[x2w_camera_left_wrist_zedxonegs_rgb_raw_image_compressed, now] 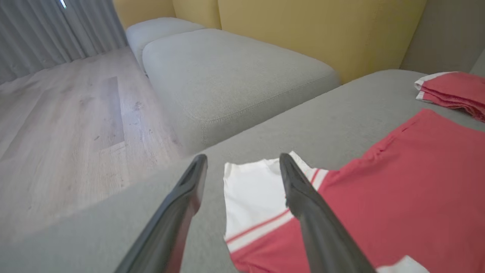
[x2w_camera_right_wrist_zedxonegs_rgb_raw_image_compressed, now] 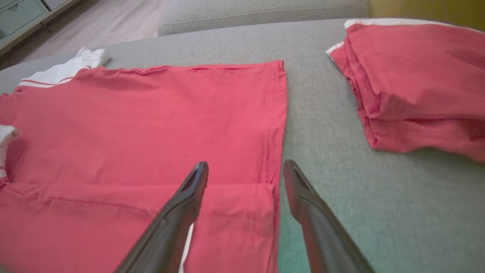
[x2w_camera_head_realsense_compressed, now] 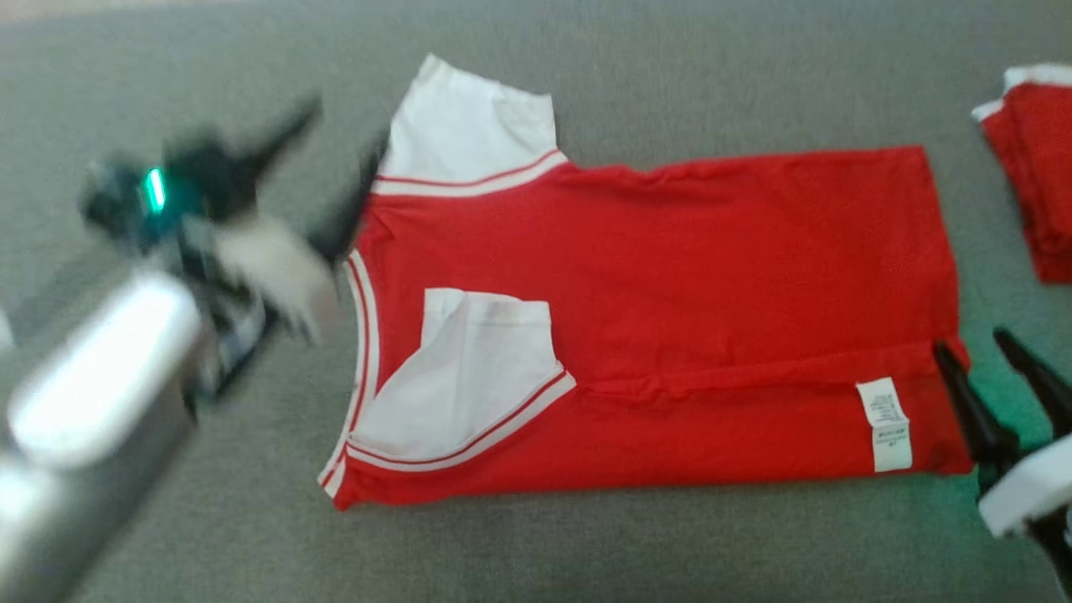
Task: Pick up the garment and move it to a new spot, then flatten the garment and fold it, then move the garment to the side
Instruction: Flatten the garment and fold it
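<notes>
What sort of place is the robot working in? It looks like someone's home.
Probably a living room: the red shirt lies on a grey sofa cushion, with yellow backrests, a wooden floor and curtains nearby.

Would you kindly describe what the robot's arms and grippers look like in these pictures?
Each gripper has two long, dark, tapering fingers. The left gripper has a dark body with a green light, ahead of a pale, glossy forearm, all blurred. The right gripper shows a white housing at its base.

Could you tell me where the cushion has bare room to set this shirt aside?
Free: the cushion strips beyond the shirt and in front of it. Tight: between its hem and the folded stack.
</notes>
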